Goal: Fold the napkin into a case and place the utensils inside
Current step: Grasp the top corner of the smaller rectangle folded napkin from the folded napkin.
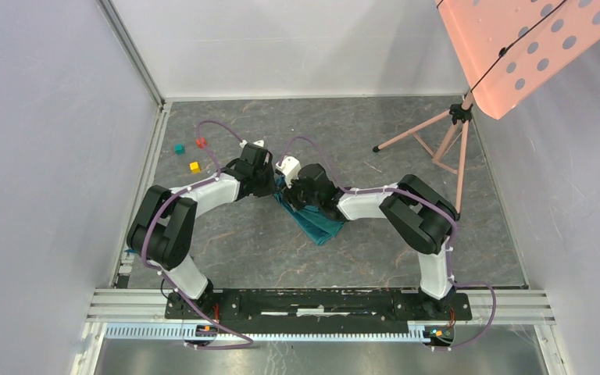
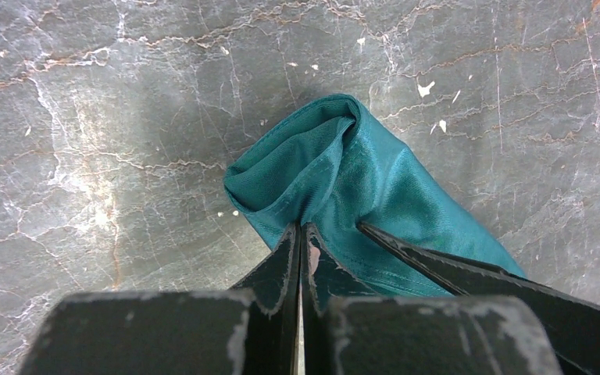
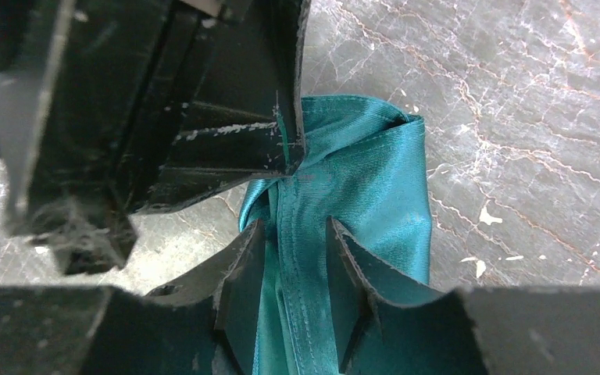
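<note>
Napkin sits mid-table between my two arms, bunched into a loose, rounded fold rather than a flat, narrow case, so I judge the folding only partway done. My left gripper is pinched tight on a stitched hem at one end. My right gripper straddles the seam just beside it, jaws narrow with cloth between them; whether they actually press it I cannot tell. No spoon or blue utensil shows in any view, so loading them is all left to do. Small cubes lie well apart from the cloth.
</note>
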